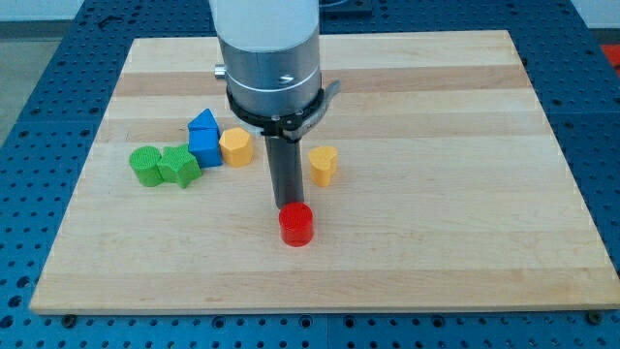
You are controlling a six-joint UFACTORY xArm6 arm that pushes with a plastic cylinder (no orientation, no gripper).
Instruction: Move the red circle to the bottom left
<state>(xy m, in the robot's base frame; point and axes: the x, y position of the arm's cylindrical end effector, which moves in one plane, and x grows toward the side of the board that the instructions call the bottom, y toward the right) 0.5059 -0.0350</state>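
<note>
The red circle (296, 225) is a short red cylinder standing on the wooden board (436, 242), a little left of the board's middle and toward the view's bottom. My tip (287, 205) is at the lower end of the dark rod, right behind the red circle on its upper-left side, touching it or nearly so. The rod hangs from the wide silver and white arm end (271, 68) at the view's top.
A yellow heart-like block (324, 165) stands just right of the rod. A yellow hexagon (235, 146), a blue block (204, 138) and two green blocks (179, 166) (145, 165) cluster to the left. Blue perforated table surrounds the board.
</note>
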